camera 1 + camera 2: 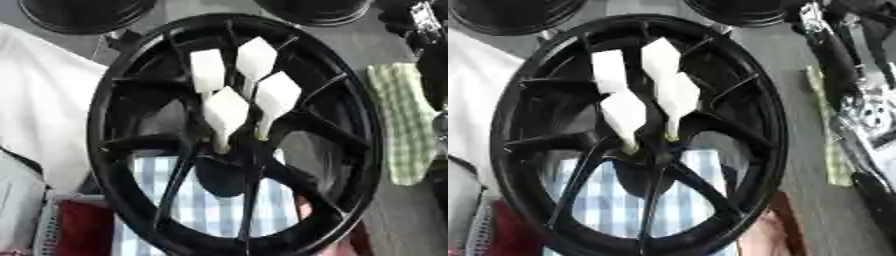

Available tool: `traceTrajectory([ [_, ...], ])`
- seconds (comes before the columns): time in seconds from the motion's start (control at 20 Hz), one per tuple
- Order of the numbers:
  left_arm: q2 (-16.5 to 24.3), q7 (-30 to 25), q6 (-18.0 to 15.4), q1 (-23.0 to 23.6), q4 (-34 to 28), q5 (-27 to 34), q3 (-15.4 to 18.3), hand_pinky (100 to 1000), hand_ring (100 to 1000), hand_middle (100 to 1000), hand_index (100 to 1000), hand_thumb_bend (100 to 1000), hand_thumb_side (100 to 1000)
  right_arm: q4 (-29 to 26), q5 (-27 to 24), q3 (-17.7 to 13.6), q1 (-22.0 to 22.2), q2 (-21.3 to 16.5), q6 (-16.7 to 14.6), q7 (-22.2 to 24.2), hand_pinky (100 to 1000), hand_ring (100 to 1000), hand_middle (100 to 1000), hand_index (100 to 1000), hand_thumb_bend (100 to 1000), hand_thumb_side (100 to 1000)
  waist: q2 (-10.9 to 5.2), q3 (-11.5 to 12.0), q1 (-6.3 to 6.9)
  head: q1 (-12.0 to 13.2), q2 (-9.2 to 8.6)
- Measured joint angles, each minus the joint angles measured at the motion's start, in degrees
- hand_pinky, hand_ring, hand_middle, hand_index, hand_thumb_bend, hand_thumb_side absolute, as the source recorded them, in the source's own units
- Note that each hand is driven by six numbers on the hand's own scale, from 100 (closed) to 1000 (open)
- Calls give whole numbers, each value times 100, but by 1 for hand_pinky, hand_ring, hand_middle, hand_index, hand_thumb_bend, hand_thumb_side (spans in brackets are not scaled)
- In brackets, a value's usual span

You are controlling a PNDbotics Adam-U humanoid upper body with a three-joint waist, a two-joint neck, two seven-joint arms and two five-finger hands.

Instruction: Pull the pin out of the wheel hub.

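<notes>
- Left eye view first: the black wheel hub (pixel 112 145) fills the middle of the picture, its rim running nearly from top edge to bottom edge, spokes fanning out from the centre.
- Four white pins (pixel 227 111) stand in a cluster just above the hub's centre. Each has a blocky white head on a thin pale stem, and the stems run down into the centre of the wheel.
- Two of those heads sit higher, side by side; the other two sit lower and nearer the centre. All four are still seated.
- Through the lower spokes a blue-and-white checked cloth (pixel 206 215) shows under the wheel.
- A white cloth (pixel 44 110) lies to the left, a green checked cloth (pixel 407 125) to the right, and something red (pixel 83 227) at the lower left.
- Over to the right eye view: same wheel, same pins, shifted leftwards in the picture.
- The right arm (pixel 842 65) comes down the right edge, black with silver parts, beside the wheel's rim and apart from the pins.
- The right hand (pixel 868 115) seems to lie among those silver parts, clear of the pins; whether it is spread or closed I cannot tell.
- The left hand shows in neither view.
</notes>
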Motion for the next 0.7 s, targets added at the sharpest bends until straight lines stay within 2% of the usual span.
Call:
traceTrajectory([
  [0.25,0,0,0,1,0,0,0,807,762,590,780,287,683,0,2,0,4,-21,8,18,887,787,705,715,100,666,0,0,-1,3,0],
  [0.35,0,0,1,2,0,0,0,807,762,590,780,287,683,0,31,0,4,-153,8,82,885,787,707,717,100,632,-2,-1,-7,6,0],
  [0.5,0,3,3,8,0,0,0,807,762,590,780,286,684,0,266,-1,2,-560,-19,373,876,787,710,723,100,540,-22,-12,-37,31,0],
  [0.7,2,14,15,23,0,-5,0,807,762,590,780,286,684,0,709,-56,-41,-1322,-122,1130,870,789,717,731,100,481,-40,-58,-77,86,2],
])
